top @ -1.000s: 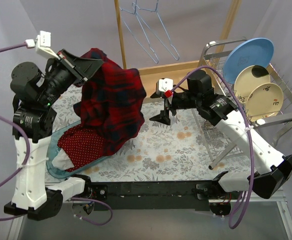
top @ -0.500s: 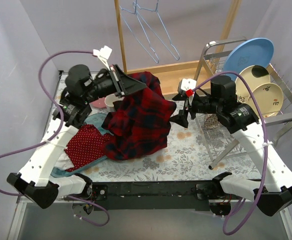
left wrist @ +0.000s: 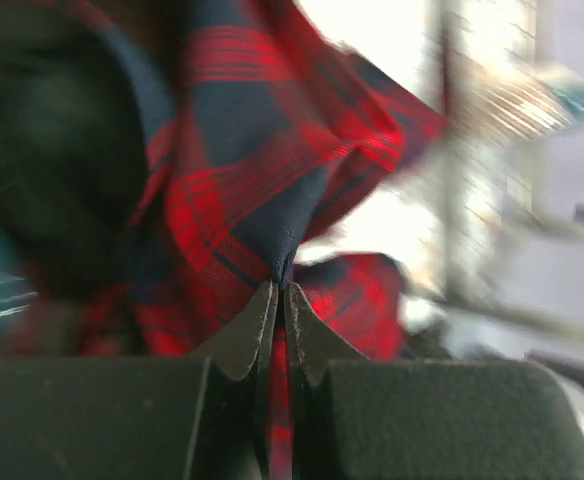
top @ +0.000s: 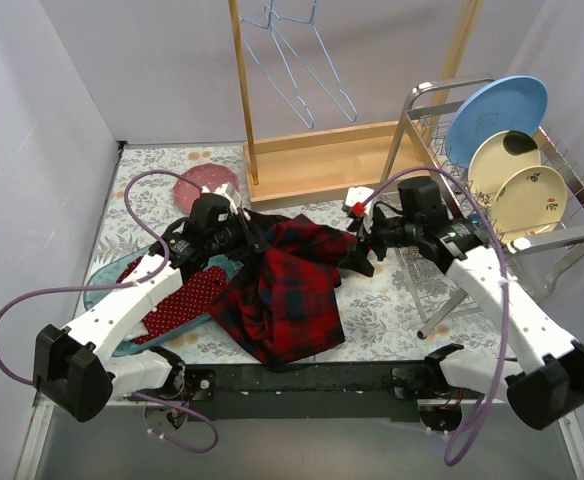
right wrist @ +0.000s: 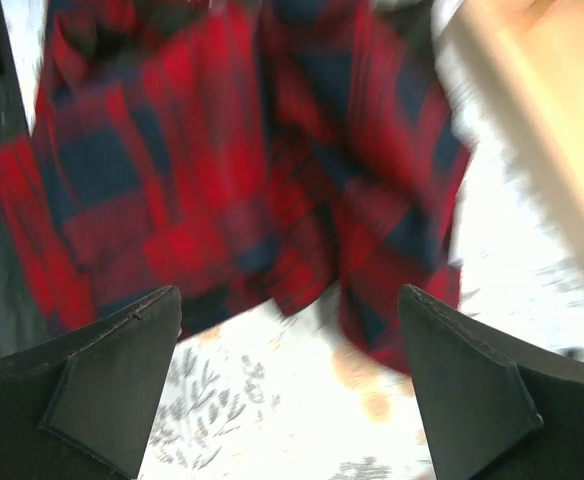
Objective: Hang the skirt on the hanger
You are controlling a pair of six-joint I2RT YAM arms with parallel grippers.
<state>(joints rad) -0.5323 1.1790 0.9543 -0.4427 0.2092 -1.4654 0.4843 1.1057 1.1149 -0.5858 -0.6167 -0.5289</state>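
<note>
Skirt in red and navy plaid lies heaped on the floral table cover between the two arms, its lower edge close to the front of the table. Just left of it I see a red dotted cloth lying over a teal tray. On my left wrist feed the left gripper has its jaws pinched tight on a fold of the skirt, at the heap's upper left. The right gripper stands spread wide and holds nothing, just off the skirt's upper right edge. Farther back a wooden rack carries two blue wire hangers, well apart from the skirt; a dish rack with plates sits at the far right
</note>
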